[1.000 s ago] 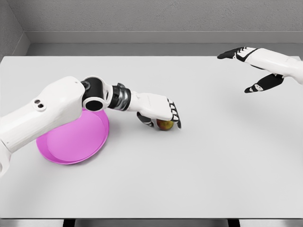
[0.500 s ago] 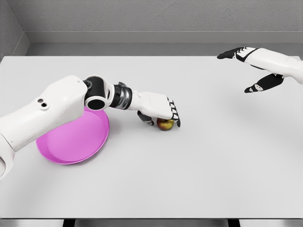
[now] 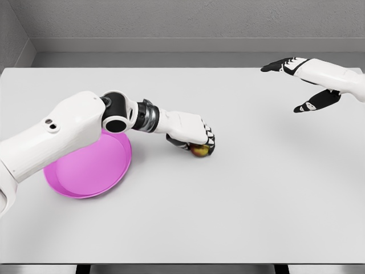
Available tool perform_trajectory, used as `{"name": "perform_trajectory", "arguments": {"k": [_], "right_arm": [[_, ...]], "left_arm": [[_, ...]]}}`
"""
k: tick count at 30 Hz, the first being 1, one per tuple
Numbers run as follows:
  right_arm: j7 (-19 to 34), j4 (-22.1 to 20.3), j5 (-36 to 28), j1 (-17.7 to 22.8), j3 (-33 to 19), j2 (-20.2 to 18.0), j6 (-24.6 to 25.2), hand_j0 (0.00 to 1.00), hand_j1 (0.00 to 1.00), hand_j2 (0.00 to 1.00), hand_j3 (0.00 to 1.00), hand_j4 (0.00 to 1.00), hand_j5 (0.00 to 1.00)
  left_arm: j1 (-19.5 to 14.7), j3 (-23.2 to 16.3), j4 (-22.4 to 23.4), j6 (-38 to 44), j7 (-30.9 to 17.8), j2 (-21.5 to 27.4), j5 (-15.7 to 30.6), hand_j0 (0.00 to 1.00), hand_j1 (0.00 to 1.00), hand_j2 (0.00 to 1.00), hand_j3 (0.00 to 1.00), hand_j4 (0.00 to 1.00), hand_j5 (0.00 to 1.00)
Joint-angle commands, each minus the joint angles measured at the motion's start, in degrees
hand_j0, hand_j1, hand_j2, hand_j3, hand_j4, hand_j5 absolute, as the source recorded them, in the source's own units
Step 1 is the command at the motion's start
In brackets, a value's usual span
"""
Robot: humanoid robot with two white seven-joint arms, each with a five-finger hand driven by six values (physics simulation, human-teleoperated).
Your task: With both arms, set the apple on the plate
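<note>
We are reaching our left hand [image 3: 191, 134] across the middle of the frame, the white arm coming in from the lower left and crossing over the back edge of the pink plate [image 3: 85, 168]. The hand is sitting over the apple [image 3: 201, 150], its dark fingers [image 3: 210, 140] curling down around the fruit's top and far side, so that only the lower front of the apple is showing beneath the palm. The fingers are looking clamped on the apple, though the palm is hiding most of the contact, so we are only fairly sure the grip is closed. The apple is appearing to rest on the white table [image 3: 228, 217], just right of centre, near the plate's right rim but apart from it. The plate is lying flat at the centre left, partly covered by our forearm.

We are holding our right hand [image 3: 302, 85] in the upper right of the frame, well apart from the apple, raised above the table with its fingers spread and gripping nothing.
</note>
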Motion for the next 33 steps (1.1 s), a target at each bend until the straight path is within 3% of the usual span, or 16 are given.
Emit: {"name": "perform_trajectory", "arguments": {"k": [1, 3, 5, 8, 12, 17, 22, 26, 30, 33], "right_arm": [[0.0, 0.0, -0.4, 0.0, 0.0, -0.1, 0.2, 1.00, 1.00, 1.00, 1.00, 1.00, 1.00], [0.0, 0.0, -0.4, 0.0, 0.0, -0.1, 0.2, 1.00, 1.00, 1.00, 1.00, 1.00, 1.00], [0.0, 0.0, -0.4, 0.0, 0.0, 0.0, 0.2, 1.00, 1.00, 1.00, 1.00, 1.00, 1.00], [0.0, 0.0, -0.4, 0.0, 0.1, 0.0, 0.2, 1.00, 1.00, 1.00, 1.00, 1.00, 1.00], [0.0, 0.0, -0.4, 0.0, 0.1, 0.0, 0.2, 1.00, 1.00, 1.00, 1.00, 1.00, 1.00], [0.0, 0.0, -0.4, 0.2, 0.1, 0.0, 0.2, 1.00, 1.00, 1.00, 1.00, 1.00, 1.00], [0.0, 0.0, -0.3, 0.4, 0.1, -0.1, 0.2, 1.00, 1.00, 1.00, 1.00, 1.00, 1.00], [0.0, -0.4, -0.4, 0.4, 0.1, -0.1, 0.2, 1.00, 1.00, 1.00, 1.00, 1.00, 1.00], [0.0, -0.4, -0.4, 0.4, 0.1, -0.1, 0.2, 1.00, 1.00, 1.00, 1.00, 1.00, 1.00], [0.0, -0.4, -0.4, 0.4, 0.2, -0.1, 0.2, 1.00, 1.00, 1.00, 1.00, 1.00, 1.00]], "left_arm": [[0.0, 0.1, -0.1, 0.1, 0.0, 0.1, 0.5, 0.43, 0.43, 0.43, 0.43, 0.43, 0.43], [-0.7, 0.3, -0.3, 0.1, 0.0, 0.8, 0.8, 0.36, 0.36, 0.36, 0.36, 0.36, 0.36], [-1.2, 0.7, -2.4, 0.1, 0.2, 3.7, 0.9, 0.36, 0.36, 0.36, 0.36, 0.36, 0.36], [-1.8, 1.1, -12.7, 0.1, 0.6, 14.2, 3.7, 0.36, 0.36, 0.36, 0.36, 0.36, 0.36], [-1.2, 4.3, -20.5, 0.1, 0.7, 26.2, 3.8, 0.37, 0.37, 0.37, 0.37, 0.37, 0.37], [-0.1, 7.3, -21.3, 0.1, 0.7, 35.6, 4.5, 0.37, 0.37, 0.37, 0.37, 0.37, 0.37], [3.3, 7.4, -20.7, 0.1, 0.5, 38.2, 4.4, 0.41, 0.41, 0.41, 0.41, 0.41, 0.41], [4.4, 7.4, -20.7, 0.1, 0.5, 38.0, 4.5, 0.56, 0.56, 0.56, 0.56, 0.56, 0.56], [4.9, 7.4, -20.1, 0.1, 0.5, 37.9, 5.1, 0.86, 0.86, 0.86, 0.86, 0.86, 0.86], [5.2, 7.4, -20.0, 0.1, 0.5, 38.1, 6.1, 0.95, 0.95, 0.95, 0.95, 0.95, 0.95]]}}
